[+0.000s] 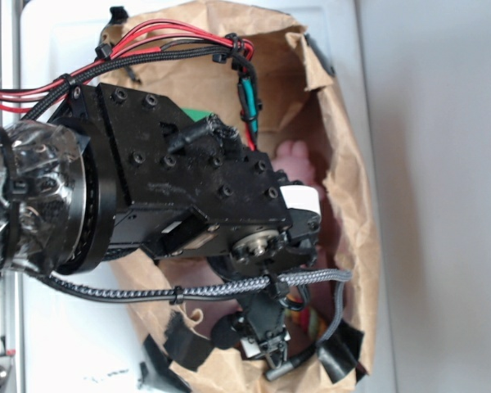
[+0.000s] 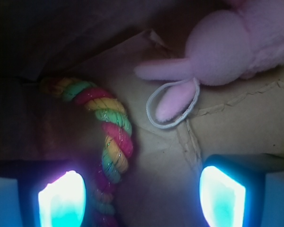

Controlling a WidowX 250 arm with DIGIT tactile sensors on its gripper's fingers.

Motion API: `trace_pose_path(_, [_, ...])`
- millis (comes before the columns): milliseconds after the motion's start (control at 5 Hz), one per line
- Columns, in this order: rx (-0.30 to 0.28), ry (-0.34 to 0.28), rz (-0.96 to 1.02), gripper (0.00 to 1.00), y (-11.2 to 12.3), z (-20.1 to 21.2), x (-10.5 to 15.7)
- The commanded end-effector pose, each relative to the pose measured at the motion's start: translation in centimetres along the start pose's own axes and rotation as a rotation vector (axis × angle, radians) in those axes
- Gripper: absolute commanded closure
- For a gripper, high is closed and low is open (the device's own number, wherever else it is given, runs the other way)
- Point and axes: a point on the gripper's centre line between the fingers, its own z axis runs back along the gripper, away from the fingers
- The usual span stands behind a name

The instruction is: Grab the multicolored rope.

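The black robot arm (image 1: 188,192) reaches down into a crumpled brown paper bag (image 1: 348,147) lying on a pale tabletop (image 1: 442,196), with red and black cables (image 1: 147,49) looped over its back. From above, the arm hides most of the bag's inside, and no lettering on it is clear enough to read.

The wrist view shows the end effector (image 2: 142,198) spread wide, its two glowing fingers (image 2: 61,201) at the lower corners of the frame and nothing pinched between them. The thick twisted cotton rope with red, yellow and green strands (image 2: 111,127) lies on the brown bag floor, curving from the upper left down to just beside the left-hand finger. I cannot tell whether it touches. A fuzzy pink stuffed rabbit (image 2: 222,47) lies at the upper right, well apart from the rope, one limb ringed by a thin white cord loop (image 2: 151,101).
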Motion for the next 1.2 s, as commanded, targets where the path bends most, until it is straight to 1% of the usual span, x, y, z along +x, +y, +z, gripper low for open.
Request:
trace_pose_path(0, [0.022, -0.09, 0.007, 0.0, 1.7, 1.9, 2.5])
trace_pose_path(200, [0.028, -0.093, -0.018, 0.0, 1.7, 2.0, 2.2])
trace_pose_path(400, [0.047, -0.098, -0.036, 0.0, 2.4, 2.0, 1.8])
trace_pose_path(600, [0.072, -0.076, -0.055, 0.0, 1.9, 0.9, 1.2])
trace_pose_path(800, [0.074, -0.062, -0.077, 0.0, 0.9, 0.1, 0.5])
trace_pose_path(1000, [0.04, -0.056, -0.095, 0.0, 0.1, 0.6, -0.2])
